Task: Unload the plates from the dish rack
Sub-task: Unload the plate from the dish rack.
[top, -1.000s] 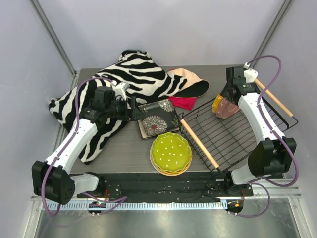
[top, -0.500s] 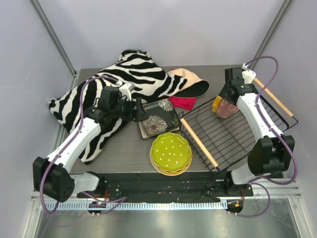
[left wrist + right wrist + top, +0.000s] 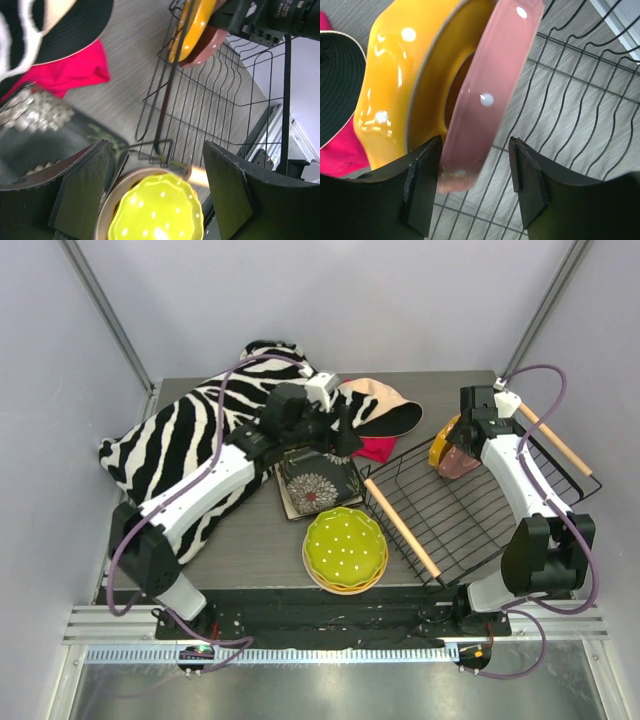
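Walls of pale lilac-grey close in the table (image 3: 250, 540) on three sides, with slim metal struts slanting up at the two back corners. The table has a grey wood-grain top. A black base strip and a ribbed aluminium rail run along its near edge.

A zebra-striped cloth (image 3: 190, 440) is spread over the far left of the table. A peach floppy hat (image 3: 385, 405) with a dark lining lies beside it, and a magenta cloth (image 3: 378, 448) shows just under the hat's brim.

The black wire dish rack (image 3: 470, 510) takes up the right side, with a light wooden rod handle (image 3: 402, 528) along its near-left edge. In its far-left corner a pink plate (image 3: 485, 90) and an orange dotted plate (image 3: 400, 85) stand on edge, touching each other.

The right hand (image 3: 475, 139) sits astride the pink plate's rim. Its jaws are parted, with rack wire visible between the plate and one finger.

The other plates lie on the table. A yellow-green dotted plate (image 3: 345, 545) rests in a pale-rimmed round plate (image 3: 345, 590) just left of the rack. A dark square plate (image 3: 318, 485) with a big flower lies on a cream square plate (image 3: 290, 505) by the zebra cloth.

The left hand (image 3: 155, 147) hangs over the magenta cloth with its jaws wide and nothing between them.
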You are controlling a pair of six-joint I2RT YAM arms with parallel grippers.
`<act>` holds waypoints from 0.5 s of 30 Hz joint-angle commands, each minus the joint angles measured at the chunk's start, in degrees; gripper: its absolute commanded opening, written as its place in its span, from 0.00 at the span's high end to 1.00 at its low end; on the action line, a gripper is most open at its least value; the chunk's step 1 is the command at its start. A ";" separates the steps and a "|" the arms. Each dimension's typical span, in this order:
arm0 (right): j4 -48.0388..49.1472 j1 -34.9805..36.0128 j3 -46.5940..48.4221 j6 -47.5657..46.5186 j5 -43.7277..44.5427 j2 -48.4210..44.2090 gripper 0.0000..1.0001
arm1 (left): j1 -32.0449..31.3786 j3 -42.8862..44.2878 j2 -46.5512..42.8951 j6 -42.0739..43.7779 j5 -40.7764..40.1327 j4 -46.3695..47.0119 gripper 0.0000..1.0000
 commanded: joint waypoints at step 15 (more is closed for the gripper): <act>2.69 -3.10 -2.56 -2.58 4.25 1.26 0.99 | -5.94 8.88 20.04 1.68 -2.96 0.28 0.20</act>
